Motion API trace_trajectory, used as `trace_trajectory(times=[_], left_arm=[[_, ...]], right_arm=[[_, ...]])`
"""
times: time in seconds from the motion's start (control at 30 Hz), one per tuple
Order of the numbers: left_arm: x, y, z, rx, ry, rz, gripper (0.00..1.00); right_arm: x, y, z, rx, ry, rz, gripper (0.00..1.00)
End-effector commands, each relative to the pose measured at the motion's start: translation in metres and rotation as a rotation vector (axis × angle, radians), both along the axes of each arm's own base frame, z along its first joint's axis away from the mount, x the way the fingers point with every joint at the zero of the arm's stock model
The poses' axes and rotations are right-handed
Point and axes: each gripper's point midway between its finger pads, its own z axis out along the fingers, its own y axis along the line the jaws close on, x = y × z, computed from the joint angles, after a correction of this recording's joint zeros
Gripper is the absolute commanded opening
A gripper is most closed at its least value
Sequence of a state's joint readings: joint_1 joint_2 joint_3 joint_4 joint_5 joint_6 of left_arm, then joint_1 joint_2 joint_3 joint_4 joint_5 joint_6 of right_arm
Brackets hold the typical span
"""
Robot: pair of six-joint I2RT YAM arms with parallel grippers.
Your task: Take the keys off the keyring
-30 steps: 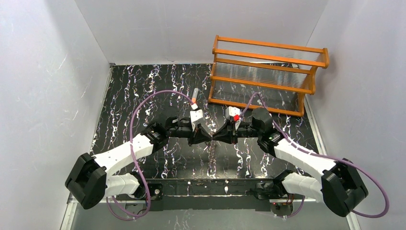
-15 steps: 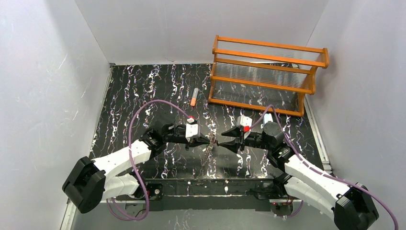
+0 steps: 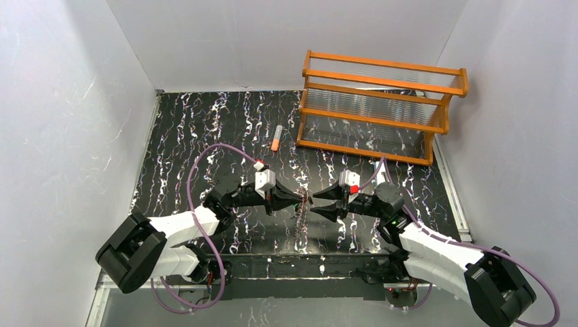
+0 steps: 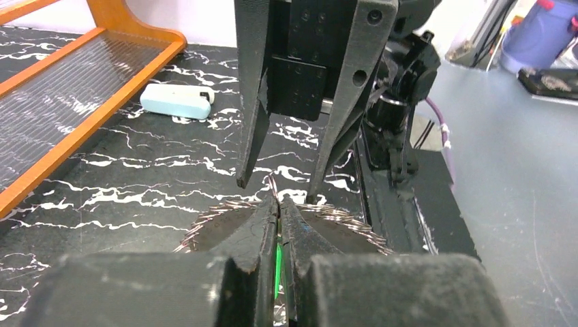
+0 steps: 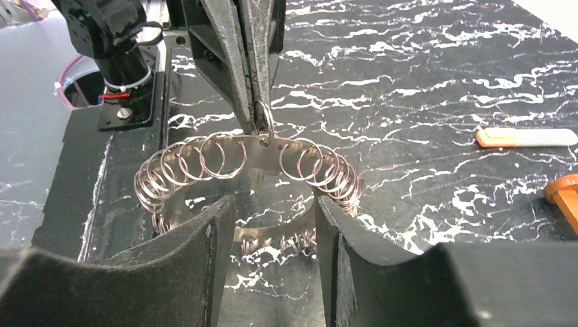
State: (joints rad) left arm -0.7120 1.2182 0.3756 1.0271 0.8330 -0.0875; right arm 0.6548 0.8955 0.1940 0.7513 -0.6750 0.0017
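Your left gripper (image 5: 254, 117) has its jaws pinched tight on a little loop (image 5: 264, 124) on top of the keyring (image 5: 225, 155); your right gripper (image 5: 275, 204) sits just beside the keyring, jaws partly apart.

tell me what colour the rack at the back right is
The rack has an orange frame, shown best in the top external view.

We're looking into a robotics lab cell here: plain white panels (image 3: 61, 102) box in a black marbled tabletop (image 3: 204, 122), left arm (image 3: 178, 223) and right arm (image 3: 429, 246) bolted along its near edge, purple cables (image 3: 219, 144) looping off both.
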Motion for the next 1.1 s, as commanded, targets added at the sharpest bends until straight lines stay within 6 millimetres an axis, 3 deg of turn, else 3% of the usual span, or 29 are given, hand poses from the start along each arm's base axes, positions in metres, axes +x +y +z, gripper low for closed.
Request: trace_trajectory(times=[0.0, 0.5, 1.07], left_arm=[[0.001, 0.001, 0.031, -0.14, 0.002, 0.04, 0.0], [-0.006, -0.001, 0.031, -0.146, 0.048, -0.006, 0.0], [-0.014, -0.003, 0.038, -0.166, 0.055, -0.062, 0.0]], right_arm=[[-0.004, 0.005, 0.029, 0.098, -0.069, 0.039, 0.54], [-0.004, 0.015, 0.054, 0.187, -0.086, 0.089, 0.41], [-0.005, 0.022, 0.06, 0.208, -0.064, 0.14, 0.31]])
